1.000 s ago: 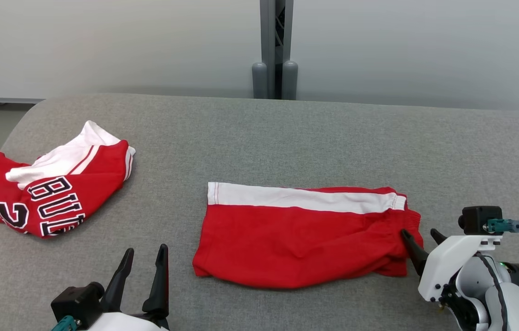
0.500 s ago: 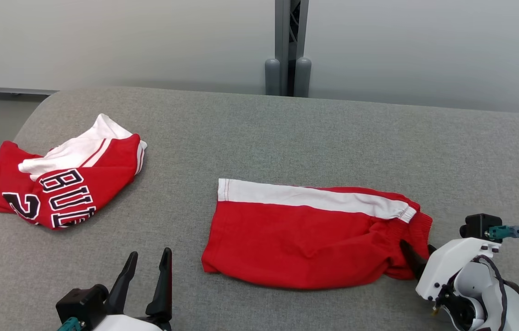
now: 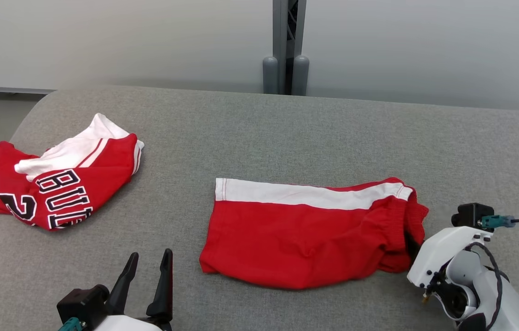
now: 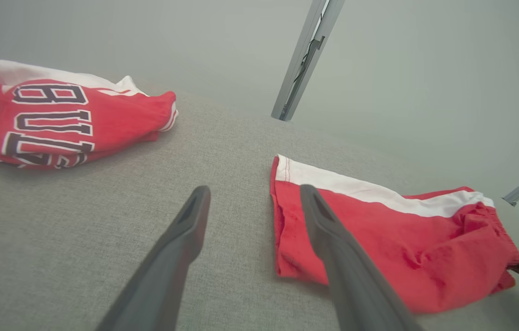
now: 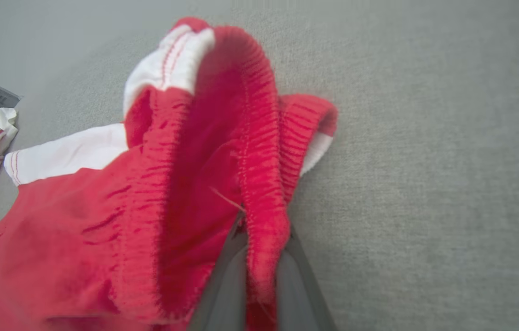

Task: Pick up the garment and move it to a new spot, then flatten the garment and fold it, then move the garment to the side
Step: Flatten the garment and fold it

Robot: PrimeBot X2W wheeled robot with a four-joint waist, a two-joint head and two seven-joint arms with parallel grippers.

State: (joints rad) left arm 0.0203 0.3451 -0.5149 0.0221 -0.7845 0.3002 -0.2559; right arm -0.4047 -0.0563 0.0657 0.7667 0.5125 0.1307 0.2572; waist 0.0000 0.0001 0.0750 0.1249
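Note:
Red shorts (image 3: 305,234) with a white side stripe lie spread on the grey fabric surface (image 3: 259,133), waistband to the right. My right gripper (image 3: 412,242) is shut on the elastic waistband (image 5: 259,184), which bunches and lifts off the surface; the band runs between its two fingers (image 5: 227,276). My left gripper (image 3: 149,266) stands open near the front edge, left of the shorts' hem, holding nothing. In the left wrist view its fingers (image 4: 181,239) point toward the shorts (image 4: 379,230), with the hem between their tips.
A crumpled red and white jersey (image 3: 57,184) with dark lettering lies at the far left, also seen as the jersey (image 4: 57,115) in the left wrist view. A grey post (image 3: 285,46) stands behind the surface against a pale wall.
My right gripper closed on the waistband, bunching the shorts' right end. The head camera shifted slightly. The left gripper stayed put.

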